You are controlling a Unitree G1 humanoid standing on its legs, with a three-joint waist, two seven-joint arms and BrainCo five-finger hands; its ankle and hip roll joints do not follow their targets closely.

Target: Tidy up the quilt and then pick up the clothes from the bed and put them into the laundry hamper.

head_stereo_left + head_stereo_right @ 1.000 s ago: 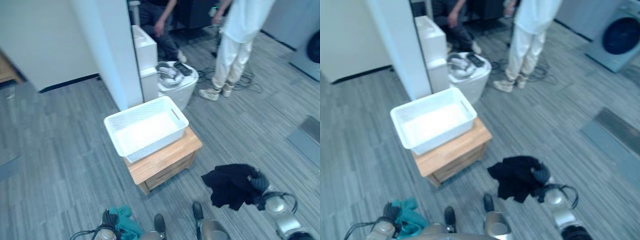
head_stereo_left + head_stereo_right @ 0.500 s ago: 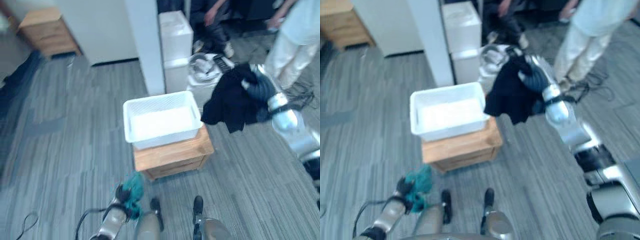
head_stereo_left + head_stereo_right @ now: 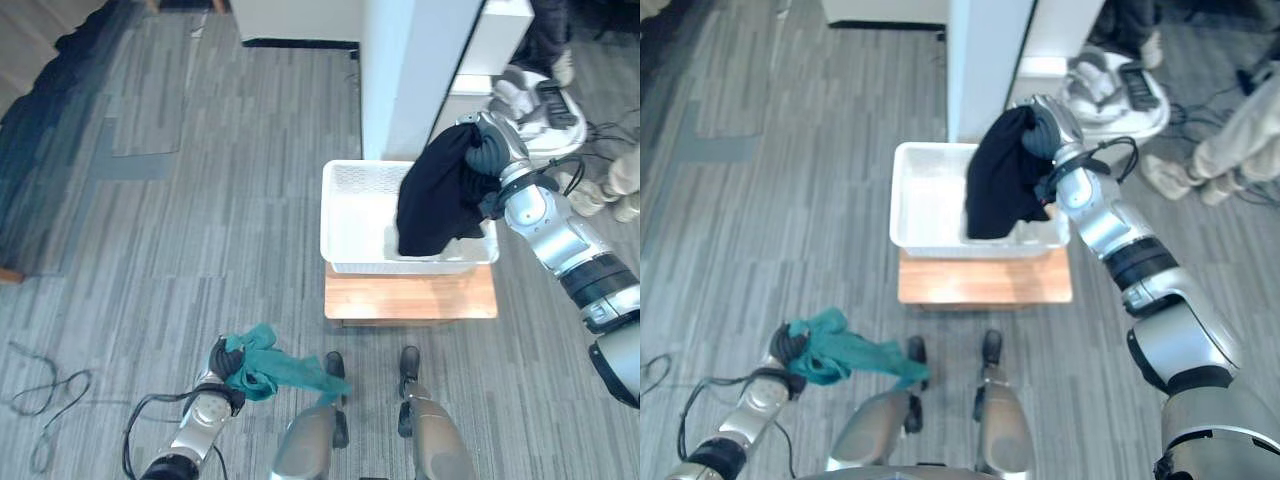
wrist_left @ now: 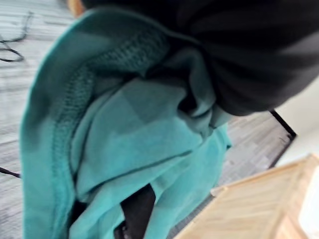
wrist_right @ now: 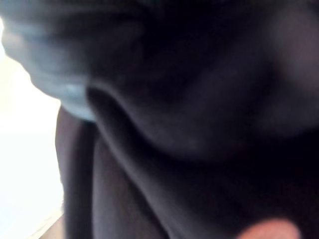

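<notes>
While held up over the hamper: black garment (image 3: 436, 203), hanging from the right hand, lower edge down inside the basket near its right end.
Right hand: (image 3: 1048, 127) raised above the right part of the hamper, fingers closed around the top of the black cloth; dark cover visible at the top of the bundle.
Left hand: (image 3: 222, 357) low at the robot's left side, above the floor, fingers curled tight around a bunch of teal cloth.
Teal garment: (image 3: 840, 352) gripped at one end, the rest trailing away from the hand toward the middle; folds and a knitted edge seen from very close in the left wrist view (image 4: 114, 144).
Laundry hamper: (image 3: 348, 215) white plastic basket with perforated walls, set on top of the wooden stand, left part of its inside bare.
Wooden stand: (image 3: 410, 297) small light-wood nightstand on the grey floor, directly under the hamper.
White pillar: (image 3: 415, 70) just behind the hamper.
Person: light trousers and shoes (image 3: 1230, 150) at the far right, well apart from the hamper.
</notes>
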